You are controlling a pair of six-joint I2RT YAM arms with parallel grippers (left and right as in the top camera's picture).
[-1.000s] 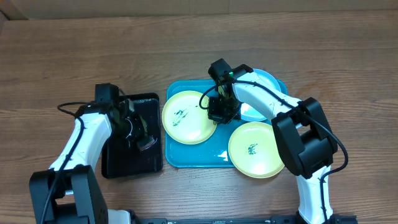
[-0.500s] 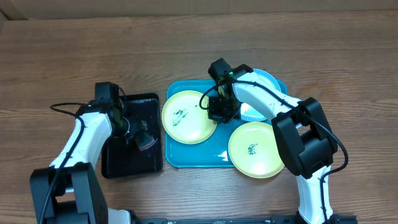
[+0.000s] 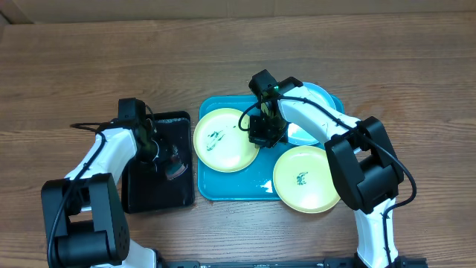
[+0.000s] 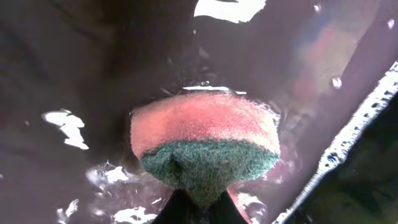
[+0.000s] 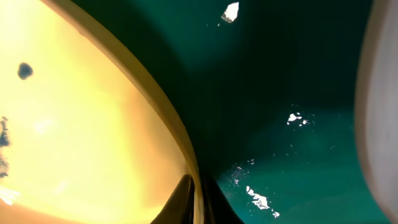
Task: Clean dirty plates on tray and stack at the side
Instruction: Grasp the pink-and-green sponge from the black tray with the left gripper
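On the wooden desk (image 3: 74,67), a big blue-green tray (image 3: 223,190) in the middle, with a smaller black tray (image 3: 149,195) just beside it on the left. Inside the big tray, a yellow-green plate (image 3: 223,141) with dark smears, and a light blue plate (image 3: 320,97) at the back right corner. Hanging over the front right edge, a second yellow-green plate (image 3: 305,179), also smeared. No stack at the side yet. In the wet black tray, a pink sponge (image 4: 205,140) with a green scrubby side, squeezed tight in the left end effector (image 4: 193,208). On the rim of the first yellow-green plate, the right end effector (image 5: 198,200), pinched shut and holding it steady. Looks like the very start of the job: getting the sponge wet. Next, probably: lift the sponge, carry it over to the held plate, and rub at the smears without letting the plate slip
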